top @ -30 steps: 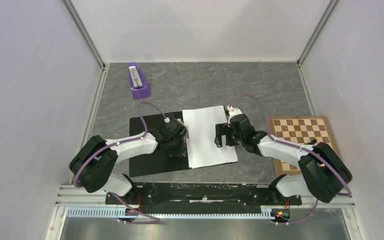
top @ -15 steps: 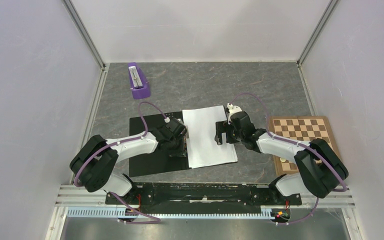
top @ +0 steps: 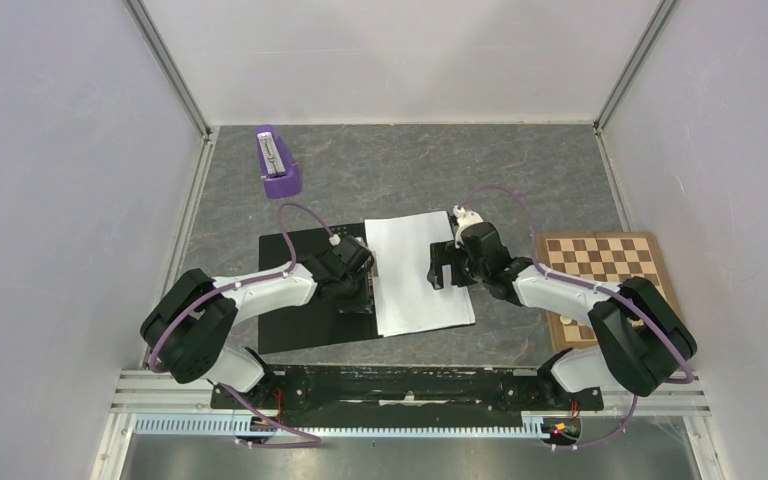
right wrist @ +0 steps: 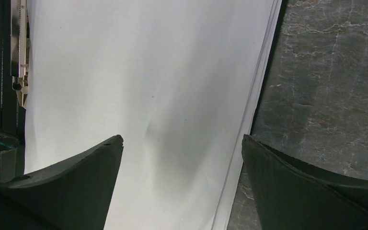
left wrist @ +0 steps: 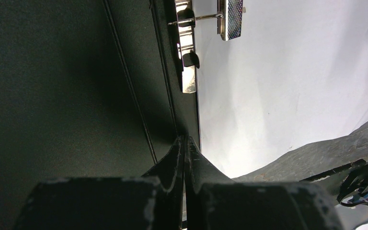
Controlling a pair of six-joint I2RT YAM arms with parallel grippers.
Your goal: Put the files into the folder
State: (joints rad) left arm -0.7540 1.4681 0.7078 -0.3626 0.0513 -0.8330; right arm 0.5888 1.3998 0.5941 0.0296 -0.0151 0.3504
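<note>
The folder [top: 300, 290] lies open on the table with its black inside up and its metal spine clip [left wrist: 187, 48] in the middle. The white files [top: 415, 270] lie flat on its right half, their left edge by the clip. My left gripper [top: 358, 292] is shut with nothing in it, and its tips [left wrist: 184, 140] rest on the black folder [left wrist: 76, 96] at the spine, right beside the files [left wrist: 278, 86]. My right gripper [top: 440, 268] hangs open just over the files [right wrist: 139, 72], with nothing between its fingers [right wrist: 182, 140]. The sheets' right edges are slightly fanned.
A chessboard [top: 605, 270] lies on the grey table to the right of the folder, under the right arm. A purple holder with a metal piece [top: 278, 165] stands at the back left. Enclosure walls close in the table on three sides.
My right gripper has hardly moved over the files, still open. The left arm, folder and files have not moved.
</note>
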